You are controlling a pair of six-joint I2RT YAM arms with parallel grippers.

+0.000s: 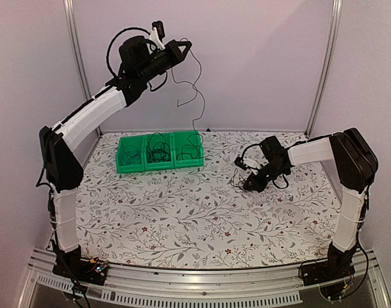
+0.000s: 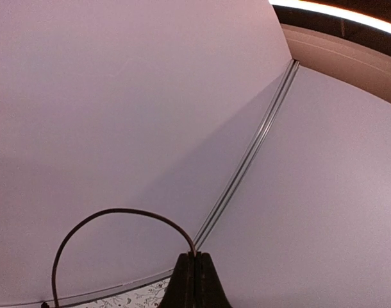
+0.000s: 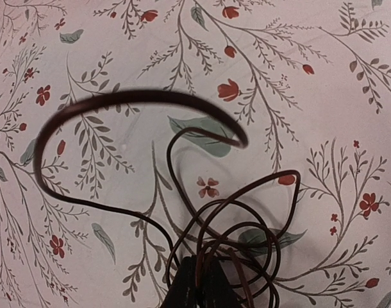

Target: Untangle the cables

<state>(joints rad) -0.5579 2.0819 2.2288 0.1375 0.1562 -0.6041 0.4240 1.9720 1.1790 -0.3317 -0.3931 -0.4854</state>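
My left gripper [image 1: 184, 45] is raised high near the back wall, shut on one thin black cable [image 1: 197, 96] that hangs down in waves to the green bins [image 1: 135, 169]. In the left wrist view the cable [image 2: 118, 212] arcs out leftward from the closed fingertips of the gripper [image 2: 195, 255]. My right gripper [image 1: 245, 184] is low over the floral table at the right. Its fingers [image 3: 186, 285] are closed on strands of a loose tangle of dark cable loops [image 3: 247, 218] lying on the cloth, with one wide loop [image 3: 118, 102] lifted toward the camera.
Three green bins stand side by side at the back centre, with dark cords inside them [image 1: 158, 151]. Metal frame posts [image 1: 324, 70] rise at the back corners. The floral tablecloth [image 1: 183, 218] covers the table.
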